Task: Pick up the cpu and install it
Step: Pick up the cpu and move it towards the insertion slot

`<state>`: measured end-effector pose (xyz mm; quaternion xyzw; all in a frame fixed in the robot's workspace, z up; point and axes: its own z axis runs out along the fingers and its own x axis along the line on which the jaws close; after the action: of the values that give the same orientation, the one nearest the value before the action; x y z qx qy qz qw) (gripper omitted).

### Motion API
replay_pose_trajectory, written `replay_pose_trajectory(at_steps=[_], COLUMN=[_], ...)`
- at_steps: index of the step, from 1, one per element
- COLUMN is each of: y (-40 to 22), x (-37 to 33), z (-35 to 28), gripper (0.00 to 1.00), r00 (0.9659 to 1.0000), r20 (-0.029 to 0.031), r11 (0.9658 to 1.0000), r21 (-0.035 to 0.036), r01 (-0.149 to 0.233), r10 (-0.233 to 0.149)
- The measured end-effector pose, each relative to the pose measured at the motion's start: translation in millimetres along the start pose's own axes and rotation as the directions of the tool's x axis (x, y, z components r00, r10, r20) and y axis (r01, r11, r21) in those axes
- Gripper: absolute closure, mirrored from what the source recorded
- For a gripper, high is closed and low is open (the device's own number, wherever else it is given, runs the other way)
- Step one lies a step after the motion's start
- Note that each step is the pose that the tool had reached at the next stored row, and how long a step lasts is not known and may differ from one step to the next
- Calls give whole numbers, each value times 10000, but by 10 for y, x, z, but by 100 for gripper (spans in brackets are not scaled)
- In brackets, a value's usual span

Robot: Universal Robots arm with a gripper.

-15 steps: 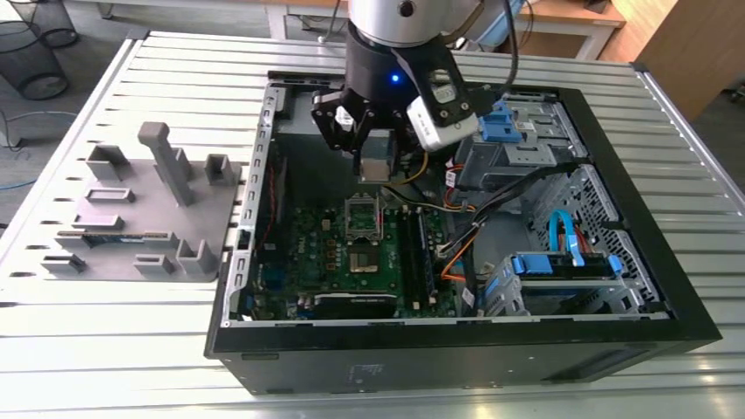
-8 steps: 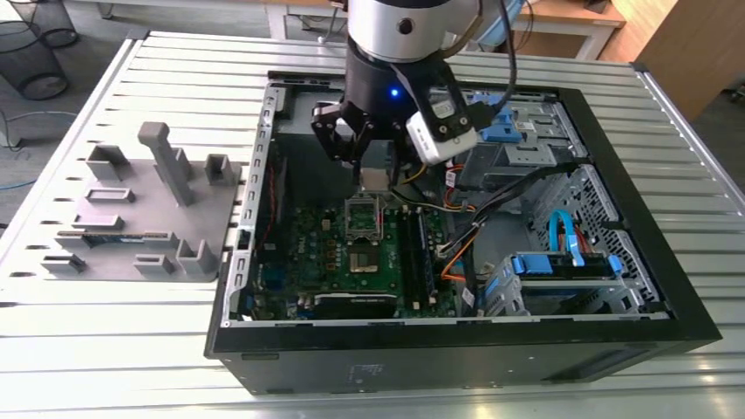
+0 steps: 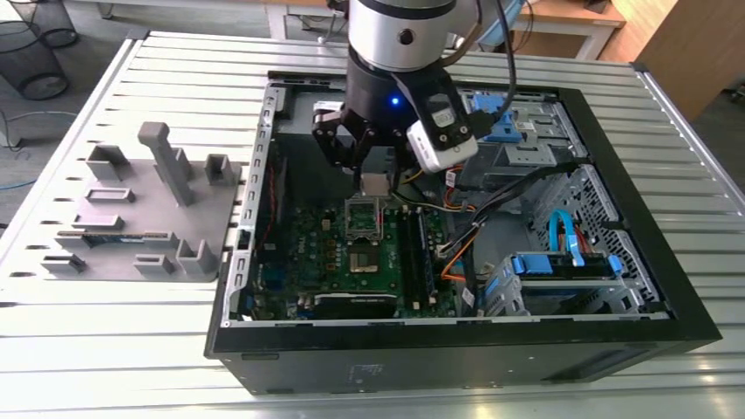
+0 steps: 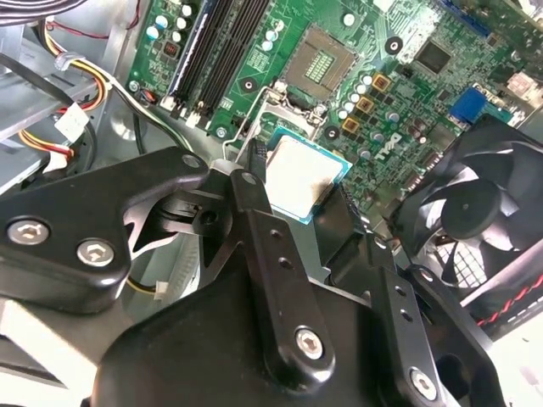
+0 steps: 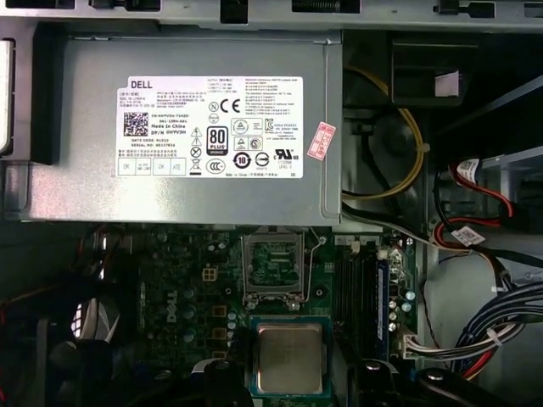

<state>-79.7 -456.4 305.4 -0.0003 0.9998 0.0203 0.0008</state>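
Nearest in the exterior view, a ribbed aluminium table [image 3: 117, 367]: long parallel slats, dull grey. On it, a boxy black steel computer case [image 3: 466, 358], laid on its side with the side panel off. Holds, just behind its near wall, a matt green motherboard [image 3: 314, 257] crowded with small parts. Carries long black memory sticks [image 3: 417, 257] in slots toward the exterior view's right. Further right, a perforated grey drive cage [image 3: 605, 218] with blue plastic caddies [image 3: 559, 262] and blue cables [image 3: 557, 231] looped beside them.

At mid-depth, on the table at the exterior view's left, a grey moulded fixture [image 3: 140, 218] of posts and slots. In the second wrist view, an open square socket [image 4: 318, 64] with a fine grid of gold contacts and a silver frame [image 4: 284, 106] at its edge. Over the board near that socket, not seated in it, the cpu [image 4: 301, 174]: small flat square, dull silver lid, green rim. Clamped by two opposite edges between the matt black fingers [image 4: 263, 229] of the gripper [image 3: 372, 175], jaws drawn narrow onto the chip. Beside it, a black plastic fan [image 4: 479, 208] with curved blades.

Farther in, a grey sheet-metal power supply [image 5: 85, 127] with a white label [image 5: 208, 127].

Cut off by the upper edge of the exterior view: the silver and black arm [image 3: 402, 35]. Hidden: the chip's underside, and part of its edges behind the fingers. Too dark to make out: the case's far corner at the exterior view's left.
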Motion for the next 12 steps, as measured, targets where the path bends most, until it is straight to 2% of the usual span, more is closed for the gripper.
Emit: replay_pose_trajectory(at_steps=[12], y=[-2], x=[-4], z=[-6], gripper=[53], r00=[10000], r20=[-1], r11=[10000], r21=[2], r01=[0], r10=[0])
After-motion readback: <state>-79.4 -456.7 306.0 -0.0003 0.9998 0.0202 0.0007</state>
